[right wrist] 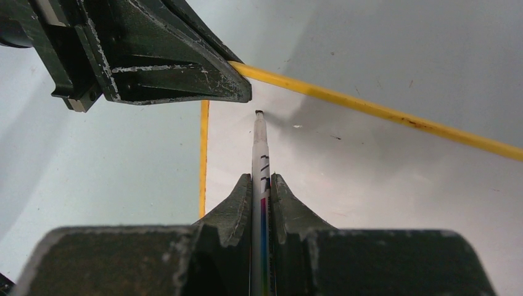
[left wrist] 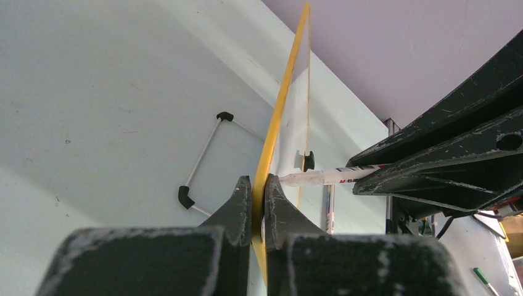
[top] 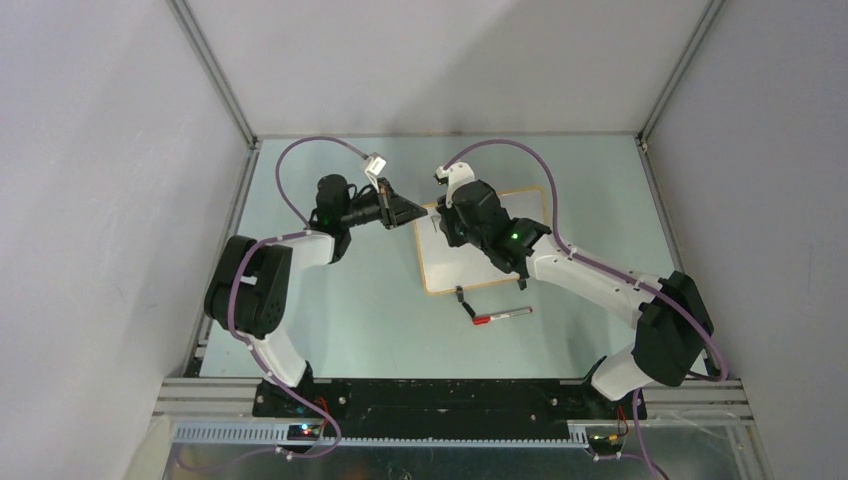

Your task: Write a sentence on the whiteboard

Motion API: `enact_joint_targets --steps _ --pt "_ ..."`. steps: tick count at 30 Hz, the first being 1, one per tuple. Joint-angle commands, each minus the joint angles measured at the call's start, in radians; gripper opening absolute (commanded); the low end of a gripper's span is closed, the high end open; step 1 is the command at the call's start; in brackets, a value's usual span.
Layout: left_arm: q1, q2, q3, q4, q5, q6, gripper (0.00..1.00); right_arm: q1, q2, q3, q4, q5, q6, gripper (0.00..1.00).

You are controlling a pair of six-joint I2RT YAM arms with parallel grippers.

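The whiteboard [top: 470, 275], white with a thin orange frame, lies on the table's middle. My left gripper [top: 420, 212] is shut on its left frame edge [left wrist: 280, 111], with the jaws pinching the yellow rim [left wrist: 258, 197]. My right gripper [right wrist: 261, 185] is shut on a white marker [right wrist: 259, 145] whose black tip points at the board [right wrist: 370, 179] near its upper left corner; I cannot tell whether it touches. In the top view the right gripper [top: 443, 225] hovers over the board's left part. No sentence shows on the bare surface; the right arm hides much of it.
A red-capped marker [top: 502, 316] lies on the table just below the board, beside a black clip foot [top: 460, 296]. A thin wire stand with black corners [left wrist: 201, 161] sits behind the board's edge. Grey walls close in the table on three sides.
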Motion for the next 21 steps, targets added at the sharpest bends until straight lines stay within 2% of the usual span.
enact_joint_targets --steps 1,21 --pt "-0.014 0.004 0.010 -0.075 -0.077 0.105 0.05 -0.014 0.016 0.027 -0.004 0.050 0.013 0.00" --pt "-0.014 0.001 0.009 -0.084 -0.081 0.111 0.05 -0.033 -0.017 0.012 -0.045 0.076 0.034 0.00"
